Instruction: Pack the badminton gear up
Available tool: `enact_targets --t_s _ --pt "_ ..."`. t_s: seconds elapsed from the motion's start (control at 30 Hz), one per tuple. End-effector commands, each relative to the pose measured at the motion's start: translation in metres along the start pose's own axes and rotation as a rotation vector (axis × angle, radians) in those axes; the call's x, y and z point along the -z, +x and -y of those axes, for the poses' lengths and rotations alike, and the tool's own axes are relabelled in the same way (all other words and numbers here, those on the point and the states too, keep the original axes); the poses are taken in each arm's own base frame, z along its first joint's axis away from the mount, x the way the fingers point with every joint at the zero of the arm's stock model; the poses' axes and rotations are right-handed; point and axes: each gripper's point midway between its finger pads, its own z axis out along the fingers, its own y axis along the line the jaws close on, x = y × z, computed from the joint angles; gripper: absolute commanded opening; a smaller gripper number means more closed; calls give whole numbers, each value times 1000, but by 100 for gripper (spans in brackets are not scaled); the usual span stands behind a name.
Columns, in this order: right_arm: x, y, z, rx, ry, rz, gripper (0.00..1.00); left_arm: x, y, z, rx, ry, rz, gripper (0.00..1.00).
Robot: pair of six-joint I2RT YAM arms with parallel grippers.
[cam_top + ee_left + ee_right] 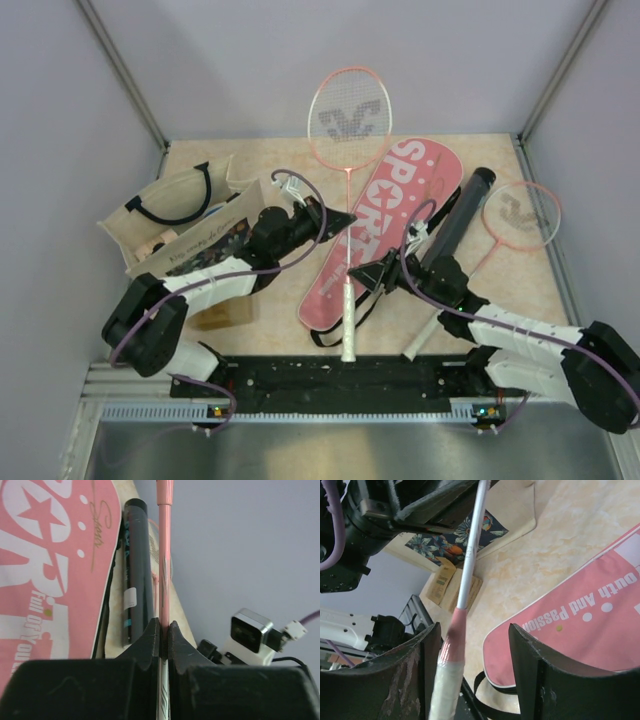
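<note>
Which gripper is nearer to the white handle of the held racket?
Right. The right gripper is open, its fingers either side of the handle; the left gripper is shut on the racket's shaft, farther up.

Left arm [210,280] extends rightward over centre; left gripper [164,630] pinched tight on the racket [164,555] shaft. Right arm [510,330] angles left toward it; right gripper [475,640] jaws parted (handle between them, contact unclear).
</note>
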Motion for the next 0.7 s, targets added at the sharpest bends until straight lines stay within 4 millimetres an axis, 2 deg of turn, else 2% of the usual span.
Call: enact_targets --t_s 0.0,0.13,0.17,0.27,0.33,0.53,0.67 --pt "-12 -23 -21 1 -86 68 55 10 -15 52 13 221 46 0" --pt "-17 -22 -17 -10 -70 65 53 10 -10 53 -3 229 26 0" --pt "-16 -28 -17 -11 -57 83 53 10 -9 53 -15 224 17 0" --pt "-9 -49 -13 -1 27 156 62 12 -5 47 -58 197 -4 0" --pt "-4 -70 -10 19 97 223 65 15 -3 45 -69 189 -12 0" --pt "-1 -117 -9 46 181 340 65 21 7 52 -84 219 -58 0" --pt "-6 -138 -9 34 173 391 62 25 14 57 -84 232 -86 0"
